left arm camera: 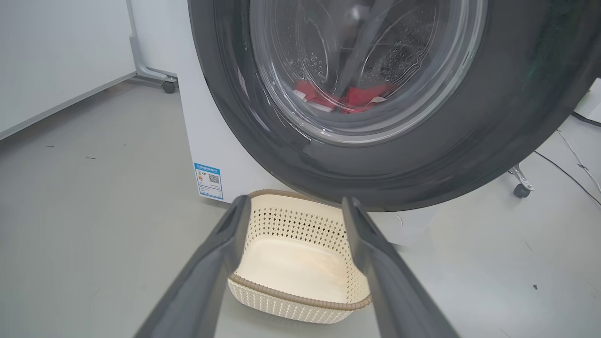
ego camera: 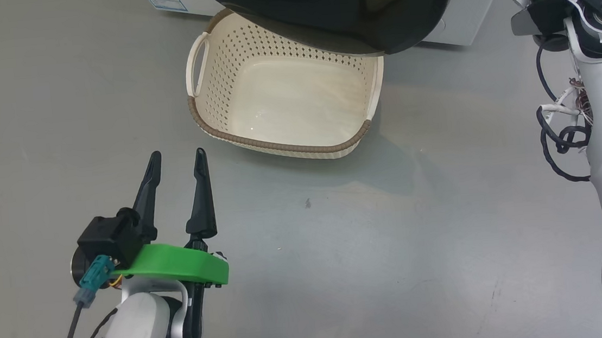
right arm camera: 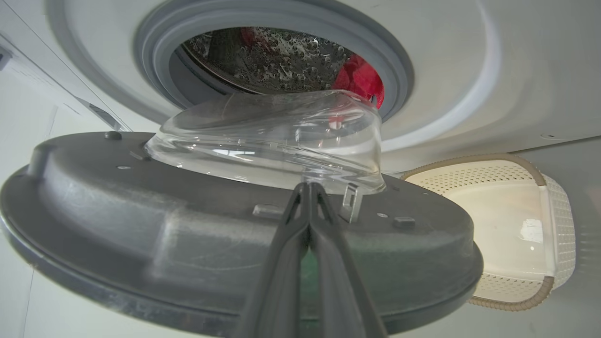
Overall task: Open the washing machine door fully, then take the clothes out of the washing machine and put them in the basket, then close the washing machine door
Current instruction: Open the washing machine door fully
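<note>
Looking down, I see my left tool (ego camera: pixel 177 153) spread open above the floor (ego camera: pixel 394 237), near the basket (ego camera: pixel 282 146). My right tool (right arm camera: pixel 305 187) is pinched shut, tips at the inner face of the partly open door (right arm camera: pixel 141 225). Red clothes (right arm camera: pixel 359 77) lie inside the washer (right arm camera: pixel 446 70) drum. The basket sits on the floor under the door's edge.

- This looks like a robotics lab or test room rather than a home, with a bare, smooth grey floor (ego camera: pixel 394 237).
- A plain white panel (left arm camera: pixel 56 56) stands on a metal foot with a castor (left arm camera: pixel 168 86).
- A white washing machine (left arm camera: pixel 195 122) stands free on the floor, with a blue label (left arm camera: pixel 208 180) on its front.
- Loose cables (left arm camera: pixel 580 162) trail across the floor beside a second castor (left arm camera: pixel 521 190).
</note>
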`<state>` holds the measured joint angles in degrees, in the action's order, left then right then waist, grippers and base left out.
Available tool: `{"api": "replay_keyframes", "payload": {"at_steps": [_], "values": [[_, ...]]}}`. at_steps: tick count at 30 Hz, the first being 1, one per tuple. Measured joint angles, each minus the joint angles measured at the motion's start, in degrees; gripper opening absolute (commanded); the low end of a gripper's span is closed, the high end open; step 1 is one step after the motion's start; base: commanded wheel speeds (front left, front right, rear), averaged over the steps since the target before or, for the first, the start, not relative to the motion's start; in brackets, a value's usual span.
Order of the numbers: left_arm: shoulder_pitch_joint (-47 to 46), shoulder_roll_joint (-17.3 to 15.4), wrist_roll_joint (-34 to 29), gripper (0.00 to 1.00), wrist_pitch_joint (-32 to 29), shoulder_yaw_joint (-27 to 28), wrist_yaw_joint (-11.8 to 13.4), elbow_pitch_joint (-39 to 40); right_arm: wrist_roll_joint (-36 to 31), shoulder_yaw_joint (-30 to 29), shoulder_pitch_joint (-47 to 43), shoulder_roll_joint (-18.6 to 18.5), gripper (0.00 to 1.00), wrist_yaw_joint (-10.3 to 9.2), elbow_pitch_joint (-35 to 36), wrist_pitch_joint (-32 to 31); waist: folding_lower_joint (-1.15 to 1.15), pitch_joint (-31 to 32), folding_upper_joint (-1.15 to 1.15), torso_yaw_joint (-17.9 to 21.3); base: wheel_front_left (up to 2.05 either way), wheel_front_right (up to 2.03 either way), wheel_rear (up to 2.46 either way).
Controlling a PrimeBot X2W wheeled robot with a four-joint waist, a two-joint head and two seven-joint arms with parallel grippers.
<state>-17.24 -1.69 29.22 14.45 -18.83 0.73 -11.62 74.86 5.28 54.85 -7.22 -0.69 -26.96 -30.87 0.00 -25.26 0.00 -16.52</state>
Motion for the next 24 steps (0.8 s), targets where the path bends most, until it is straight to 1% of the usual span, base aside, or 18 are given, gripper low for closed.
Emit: {"api": "replay_keyframes", "payload": {"at_steps": [3, 5, 7, 13, 24], "values": [[-0.15, 0.0, 0.0, 1.0, 0.0, 0.0, 0.04, 0.01, 0.23, 0.26, 0.52, -0.02, 0.0, -0.21, -0.63, -1.2, 0.0, -0.04, 0.0, -0.12, 0.0, 0.0, 0.0], [-0.18, 0.0, 0.0, 1.0, 0.0, 0.0, 0.05, 0.01, 0.25, 0.23, 1.12, -0.13, 0.0, -0.85, -1.03, -1.76, 0.0, -0.08, 0.0, -0.18, 0.0, 0.0, 0.0], [-0.24, 0.01, 0.0, 1.0, 0.0, 0.0, 0.05, 0.01, 0.37, 0.12, 1.57, -0.14, 0.0, -1.03, -1.37, -2.25, 0.0, -0.11, 0.0, -0.22, 0.0, 0.0, 0.0], [-0.38, 0.01, 0.0, 1.0, 0.0, -0.02, 0.07, 0.01, 2.43, -0.27, 2.5, -0.08, 0.0, -2.49, -2.76, -4.68, 0.0, -0.2, 0.0, -0.29, 0.0, 0.0, 0.0], [-0.49, 0.03, 0.02, 1.0, 0.0, -1.1, 0.07, -0.51, 4.38, -0.98, 3.08, 0.0, 0.0, -3.14, -5.06, -7.48, 0.0, 0.01, 0.0, -0.79, 0.0, 0.0, 0.0]]}}
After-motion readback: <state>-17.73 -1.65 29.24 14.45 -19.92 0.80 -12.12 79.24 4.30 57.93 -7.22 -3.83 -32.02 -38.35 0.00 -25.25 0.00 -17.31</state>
